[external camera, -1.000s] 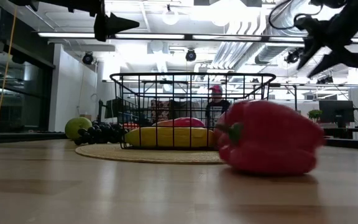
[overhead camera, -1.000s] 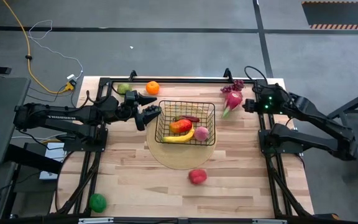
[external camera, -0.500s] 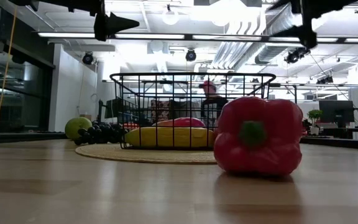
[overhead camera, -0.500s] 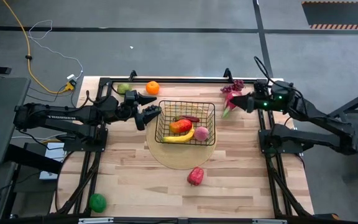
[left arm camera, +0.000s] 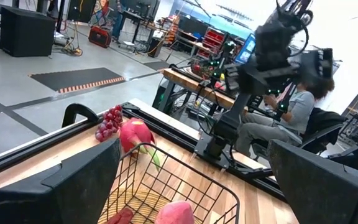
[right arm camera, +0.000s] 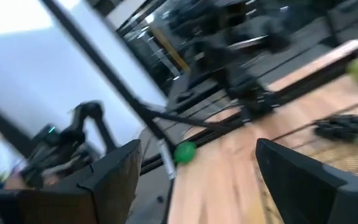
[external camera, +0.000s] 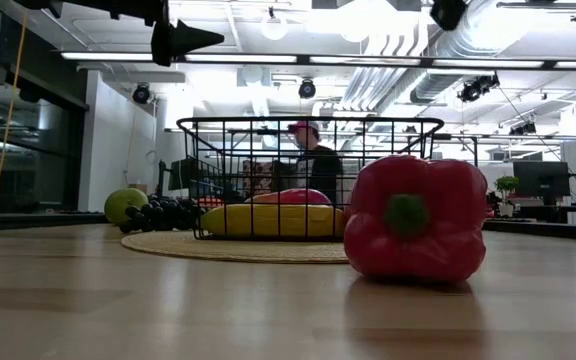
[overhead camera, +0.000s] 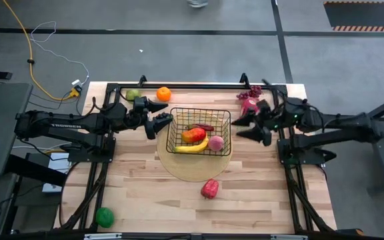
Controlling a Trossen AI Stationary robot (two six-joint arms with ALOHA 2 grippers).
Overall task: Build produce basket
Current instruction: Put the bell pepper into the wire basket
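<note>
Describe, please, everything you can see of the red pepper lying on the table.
The red pepper is a glossy, plastic-looking toy with lobed sides and a green stem stub. It lies tipped on its side, stem end toward the low camera, on the bare wooden table, just off the round mat and in front of the basket. No gripper touches it.

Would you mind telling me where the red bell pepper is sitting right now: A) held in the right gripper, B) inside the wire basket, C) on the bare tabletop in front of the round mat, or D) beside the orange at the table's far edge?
C: the red bell pepper rests on the bare table, outside the basket and just past the round mat, with neither gripper near it.
</note>
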